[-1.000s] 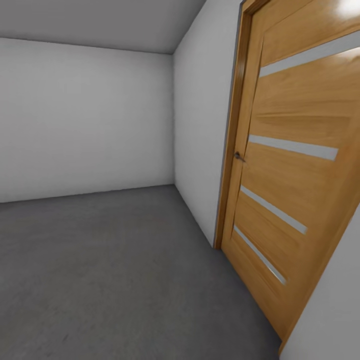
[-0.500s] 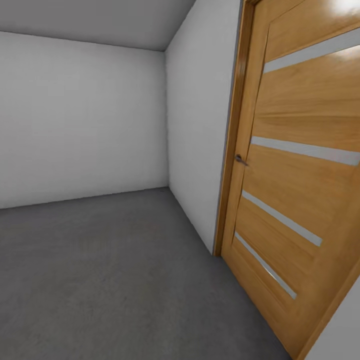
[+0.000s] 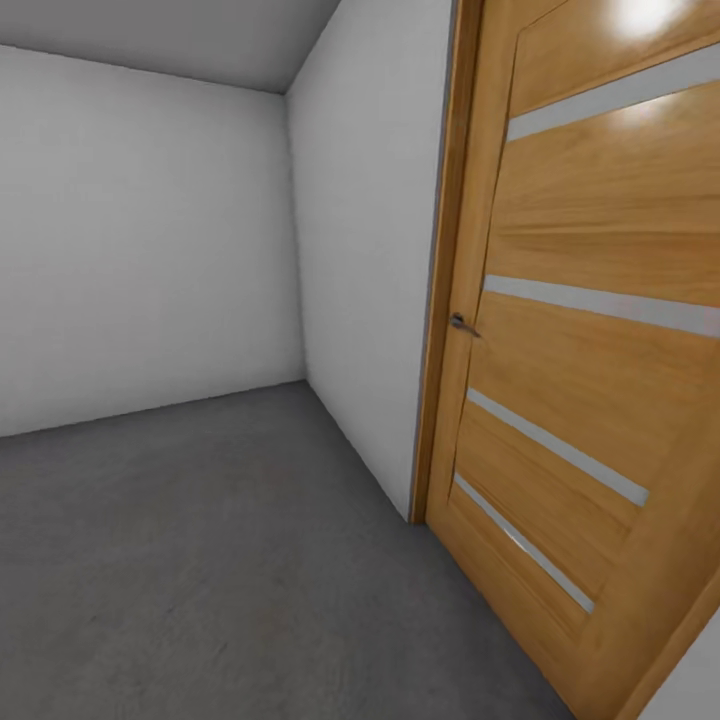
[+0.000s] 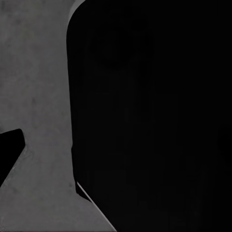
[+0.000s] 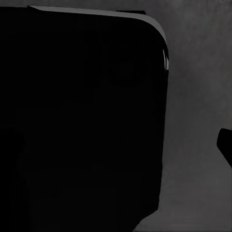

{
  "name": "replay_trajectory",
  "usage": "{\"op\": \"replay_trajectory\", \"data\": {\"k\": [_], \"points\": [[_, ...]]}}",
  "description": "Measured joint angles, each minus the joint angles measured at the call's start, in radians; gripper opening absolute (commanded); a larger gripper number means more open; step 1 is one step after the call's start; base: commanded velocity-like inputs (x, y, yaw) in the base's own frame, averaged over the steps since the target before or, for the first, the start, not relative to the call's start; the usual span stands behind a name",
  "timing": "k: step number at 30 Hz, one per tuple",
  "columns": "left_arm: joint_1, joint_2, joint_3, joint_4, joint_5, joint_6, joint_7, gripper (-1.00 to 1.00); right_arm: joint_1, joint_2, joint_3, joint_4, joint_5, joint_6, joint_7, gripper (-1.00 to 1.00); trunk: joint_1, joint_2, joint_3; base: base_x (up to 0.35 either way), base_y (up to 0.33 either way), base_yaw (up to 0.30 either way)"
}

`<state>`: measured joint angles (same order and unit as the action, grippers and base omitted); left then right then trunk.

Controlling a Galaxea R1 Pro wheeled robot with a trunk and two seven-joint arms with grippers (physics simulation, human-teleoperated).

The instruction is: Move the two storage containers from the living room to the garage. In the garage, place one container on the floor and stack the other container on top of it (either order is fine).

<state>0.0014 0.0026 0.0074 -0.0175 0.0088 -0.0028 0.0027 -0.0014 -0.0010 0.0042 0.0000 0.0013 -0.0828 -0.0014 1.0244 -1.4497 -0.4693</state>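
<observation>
Both wrist views: a black body up close blocks most of the frame, grey floor (image 4: 34, 96) beside it; state of either hand cannot be told. Head view: garage floor, pale walls (image 3: 140, 240), wooden door (image 3: 590, 350) with handle (image 3: 462, 324) at right.

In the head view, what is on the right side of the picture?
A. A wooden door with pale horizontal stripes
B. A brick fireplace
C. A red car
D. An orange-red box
A: a wooden door with pale horizontal stripes and a small handle stands beside the pale wall, above the grey floor.
</observation>
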Motion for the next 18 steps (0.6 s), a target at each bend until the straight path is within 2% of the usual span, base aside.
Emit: {"op": "replay_trajectory", "data": {"k": [18], "points": [[0.0, -0.001, 0.0, 0.0, 0.001, 0.0, -0.002, 1.0, 0.0, -0.002, -0.009, 0.0, -0.009, 0.002, 0.0, 1.0, 0.0, 0.0, 0.0, 0.3, 0.218, -0.247]]}}
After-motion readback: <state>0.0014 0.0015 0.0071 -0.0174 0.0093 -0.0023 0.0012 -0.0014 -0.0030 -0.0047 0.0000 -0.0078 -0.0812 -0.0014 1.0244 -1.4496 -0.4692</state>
